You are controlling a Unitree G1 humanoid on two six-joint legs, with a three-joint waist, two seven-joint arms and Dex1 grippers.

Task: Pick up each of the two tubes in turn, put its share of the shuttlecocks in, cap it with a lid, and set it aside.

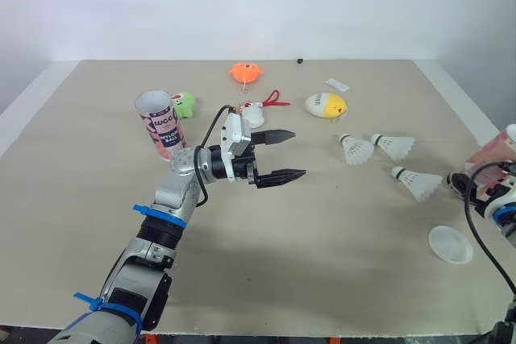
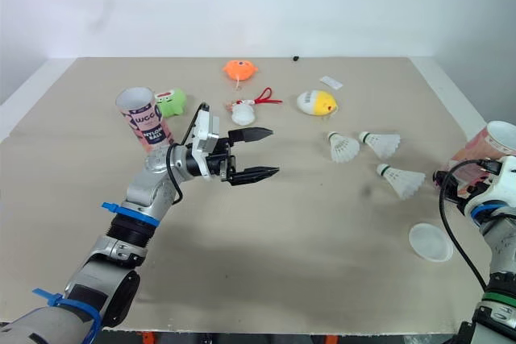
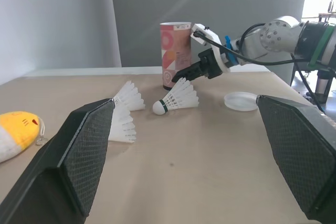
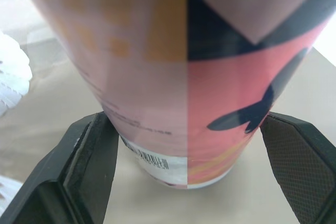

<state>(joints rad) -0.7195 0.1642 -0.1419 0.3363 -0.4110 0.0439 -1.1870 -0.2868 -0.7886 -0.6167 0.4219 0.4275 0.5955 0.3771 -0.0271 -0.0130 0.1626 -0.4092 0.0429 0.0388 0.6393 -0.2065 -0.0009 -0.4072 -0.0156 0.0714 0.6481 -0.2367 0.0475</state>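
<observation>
A pink tube (image 3: 175,51) stands upright at the table's right edge. My right gripper (image 4: 186,121) is open, one finger on each side of the tube's base. A second tube (image 1: 160,122), open end up, stands at the back left. My left gripper (image 1: 298,153) hovers open and empty over the middle of the table, to the right of that tube. Three shuttlecocks (image 1: 356,149) (image 1: 393,145) (image 1: 419,183) lie on the right half, between the two grippers. A clear round lid (image 1: 450,243) lies near the front right.
Small toys sit along the back: an orange one (image 1: 245,72), a green one (image 1: 185,105) beside the left tube, a white-and-red one (image 1: 256,110) and a yellow egg-shaped one (image 1: 326,105). A white tag (image 1: 337,84) lies behind the egg.
</observation>
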